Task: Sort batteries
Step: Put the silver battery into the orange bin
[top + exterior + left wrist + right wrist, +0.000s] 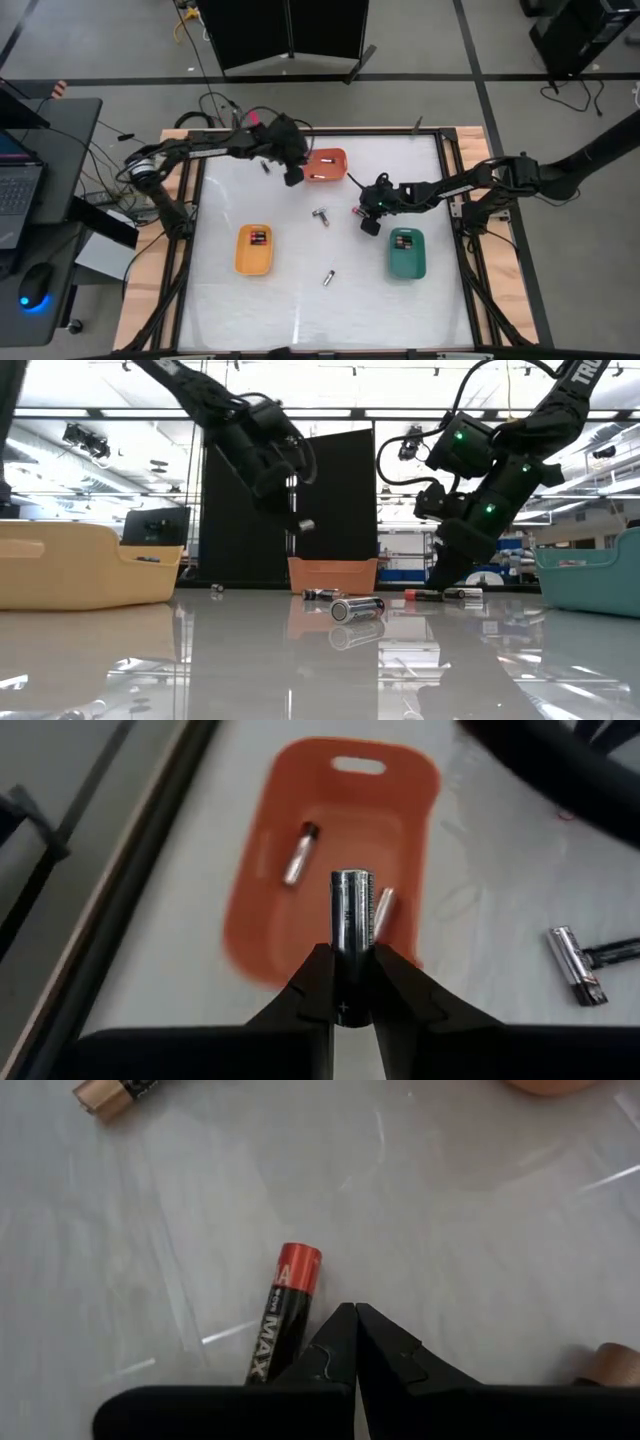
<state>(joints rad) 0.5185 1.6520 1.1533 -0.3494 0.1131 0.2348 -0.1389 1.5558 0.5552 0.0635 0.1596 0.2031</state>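
your left gripper [351, 982] clamped a silvery battery [351, 905] above the orange tray [330, 850], which held two more.
your right gripper [356, 1342] sat pinched shut and empty over the table [300, 300], just beside a red-capped battery [285, 1310]; outward, loose batteries [320, 216] lay mid-table, others rested in the yellow tray [253, 262] and green tray [407, 262].

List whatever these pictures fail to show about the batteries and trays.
- Green tray: its contents are hidden behind its wall in the low view, and too small to count from above.
- Black-and-red battery: its lower end is hidden behind the right end effector in the right wrist view.
- Held battery: its base is covered by the left end effector.
- Yellow tray: battery labels too small.
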